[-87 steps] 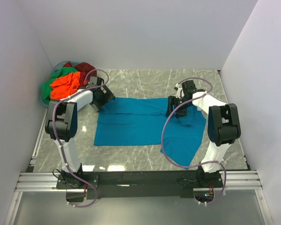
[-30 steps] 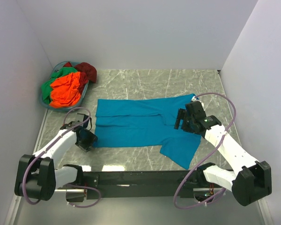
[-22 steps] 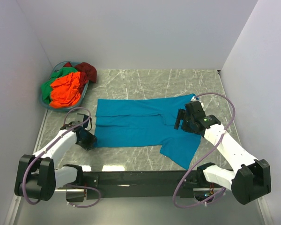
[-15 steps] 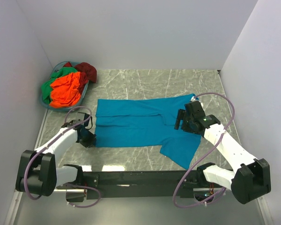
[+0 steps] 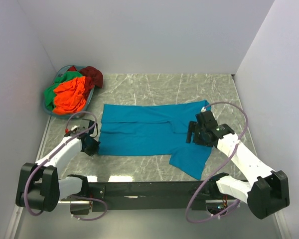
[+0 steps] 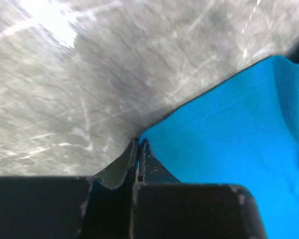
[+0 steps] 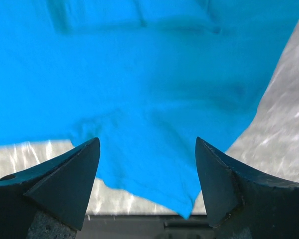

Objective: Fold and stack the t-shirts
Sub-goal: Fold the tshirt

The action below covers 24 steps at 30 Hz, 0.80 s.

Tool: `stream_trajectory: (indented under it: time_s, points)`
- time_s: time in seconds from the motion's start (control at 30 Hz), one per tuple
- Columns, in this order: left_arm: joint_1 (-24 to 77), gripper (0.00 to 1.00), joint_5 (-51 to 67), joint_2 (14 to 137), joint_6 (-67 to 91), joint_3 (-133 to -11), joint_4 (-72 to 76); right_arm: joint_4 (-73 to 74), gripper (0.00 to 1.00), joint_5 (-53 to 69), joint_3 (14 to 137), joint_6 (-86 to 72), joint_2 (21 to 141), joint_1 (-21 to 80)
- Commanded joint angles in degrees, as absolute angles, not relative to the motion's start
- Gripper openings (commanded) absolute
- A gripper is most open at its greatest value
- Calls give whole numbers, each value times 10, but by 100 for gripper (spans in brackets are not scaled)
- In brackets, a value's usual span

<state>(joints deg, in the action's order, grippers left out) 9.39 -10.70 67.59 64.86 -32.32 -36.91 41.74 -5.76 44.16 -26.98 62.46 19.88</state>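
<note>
A teal-blue t-shirt (image 5: 139,132) lies spread flat on the marble table, with one flap reaching toward the near right. My left gripper (image 5: 93,145) sits low at the shirt's near-left corner. In the left wrist view its jaws (image 6: 138,142) are pressed together right at the hem of the teal cloth (image 6: 229,149), pinching the corner. My right gripper (image 5: 195,132) hovers over the shirt's right part. It (image 7: 147,140) stands wide open above the teal fabric (image 7: 139,74), holding nothing. Orange (image 5: 70,94), green (image 5: 57,85) and dark red (image 5: 93,74) t-shirts are heaped in the basket.
The round teal-rimmed basket (image 5: 49,110) stands at the far left corner against the white wall. White walls close in the left, back and right. A black rail (image 5: 149,188) with both arm bases runs along the near edge. Bare marble (image 5: 164,87) lies beyond the shirt.
The left gripper's jaws have closed at the shirt's near-left corner. The right gripper has shifted slightly toward the near edge, still open. Earlier both arms were at the shirt's far edge.
</note>
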Motion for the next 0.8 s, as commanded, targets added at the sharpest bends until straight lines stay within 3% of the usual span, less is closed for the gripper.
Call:
stream_trajectory:
  time_s: [0.0,0.33,0.77]
  points:
    - [86,1,-165,650,655,-329,-382,472,83,-42,425,-273,596,229]
    - [70,1,-157,651,645,-328,-374,527,82,-8,381,-408,606,462]
    - [70,1,-118,581,609,-306,-343,486,73,-52,327,-471,682,489]
